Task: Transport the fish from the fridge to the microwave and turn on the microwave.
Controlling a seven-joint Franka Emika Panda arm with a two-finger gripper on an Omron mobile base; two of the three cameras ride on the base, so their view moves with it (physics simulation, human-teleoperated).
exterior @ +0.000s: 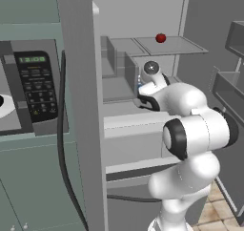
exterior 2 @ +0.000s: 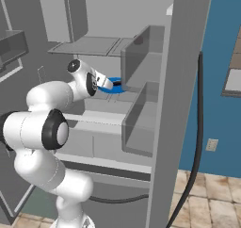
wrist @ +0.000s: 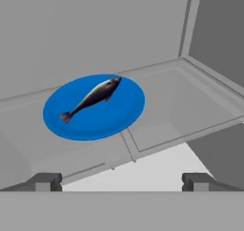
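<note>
The fish (wrist: pixel 93 97) is slim, silvery and dark, and it lies on a round blue plate (wrist: pixel 94 107) on a pale shelf inside the fridge (exterior: pixel 143 15). My gripper (wrist: pixel 122 182) is open, short of the plate and a little above the shelf, with nothing between its fingertips (wrist: pixel 45 181). In the right base view my hand (exterior 2: pixel 106 83) reaches into the fridge, right at the plate's blue edge (exterior 2: pixel 118 85). The microwave (exterior: pixel 33 87) sits left of the fridge, with its keypad and a white turntable plate (exterior: pixel 5 106) showing.
A small dark-red ball (exterior: pixel 160 37) rests on the upper fridge shelf. Clear bins (exterior 2: pixel 141 57) are fixed to the inside of the fridge door. The thick fridge door (exterior: pixel 224 96) stands open on the right. A black handle runs down the outside of the fridge door.
</note>
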